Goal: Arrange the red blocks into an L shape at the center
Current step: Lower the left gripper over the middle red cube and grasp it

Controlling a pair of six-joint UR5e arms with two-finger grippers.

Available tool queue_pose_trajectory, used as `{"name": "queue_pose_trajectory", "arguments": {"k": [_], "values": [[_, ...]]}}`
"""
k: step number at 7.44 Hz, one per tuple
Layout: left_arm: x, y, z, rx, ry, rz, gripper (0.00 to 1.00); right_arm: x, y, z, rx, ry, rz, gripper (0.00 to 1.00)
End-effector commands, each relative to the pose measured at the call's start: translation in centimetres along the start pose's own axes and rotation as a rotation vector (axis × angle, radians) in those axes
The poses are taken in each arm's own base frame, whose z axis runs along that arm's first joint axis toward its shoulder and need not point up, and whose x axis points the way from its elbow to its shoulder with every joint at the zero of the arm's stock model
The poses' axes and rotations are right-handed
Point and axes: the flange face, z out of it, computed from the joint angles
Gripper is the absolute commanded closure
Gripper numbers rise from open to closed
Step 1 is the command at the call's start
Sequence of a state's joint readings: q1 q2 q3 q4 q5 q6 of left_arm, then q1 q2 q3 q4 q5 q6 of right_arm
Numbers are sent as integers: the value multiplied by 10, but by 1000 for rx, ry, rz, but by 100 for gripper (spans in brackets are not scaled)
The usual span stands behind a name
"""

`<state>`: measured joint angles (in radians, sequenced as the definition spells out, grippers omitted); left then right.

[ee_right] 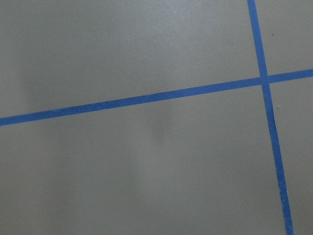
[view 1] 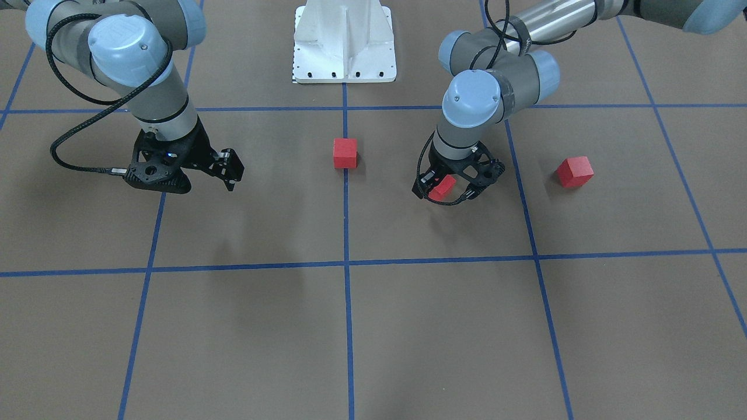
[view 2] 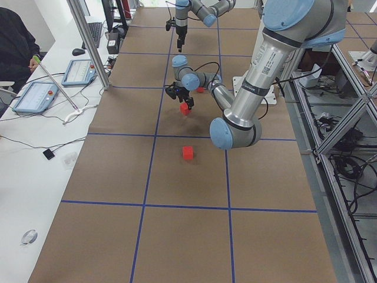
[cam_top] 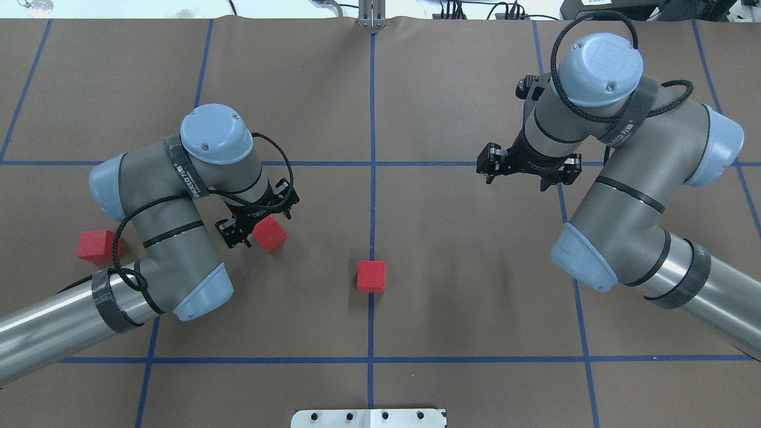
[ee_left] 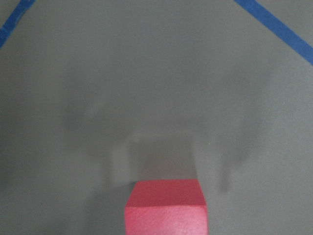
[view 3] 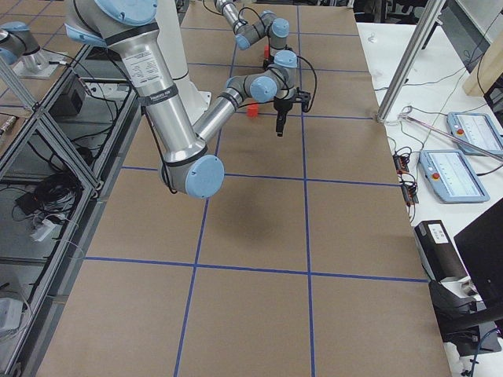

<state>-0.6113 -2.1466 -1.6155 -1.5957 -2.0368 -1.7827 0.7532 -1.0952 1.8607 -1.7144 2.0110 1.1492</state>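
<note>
Three red blocks show. One (view 1: 345, 153) (cam_top: 371, 276) sits on the central blue line at the center (cam_top: 372, 238). A second (view 1: 575, 171) (cam_top: 95, 245) lies on the table outside my left arm. My left gripper (view 1: 444, 189) (cam_top: 261, 229) is starting to close around the third block (view 1: 442, 186) (cam_top: 269, 233), which fills the bottom of the left wrist view (ee_left: 166, 208), with its shadow on the surface beyond. My right gripper (view 1: 233, 172) (cam_top: 489, 173) hangs empty above the table with its fingers apart. Its wrist view shows only tape lines.
The white robot base plate (view 1: 344, 46) (cam_top: 368, 418) sits at the table's edge on the central line. Blue tape lines (ee_right: 146, 99) divide the brown surface into squares. A desk with tablets (view 2: 35, 97) and a seated person runs along the far side.
</note>
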Motion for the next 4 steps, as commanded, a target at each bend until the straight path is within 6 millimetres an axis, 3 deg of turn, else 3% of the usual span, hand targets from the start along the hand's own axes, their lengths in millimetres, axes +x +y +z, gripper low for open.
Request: {"name": "queue_pose_trajectory", "arguments": {"k": [1,2,3,4], "values": [[-1,1,11,0,-14,2,11,-1,0,-1,1,-2,0,1],[-1,1,13,0,-17,-1,35,-1,0,0,0,-1,2,1],[0,2,11,-2,-15,4,99,-1,0,0,0,-1,4,1],[1,4,8,-3,-8,9,100,-1,0,-1,1,-3,3,1]]}}
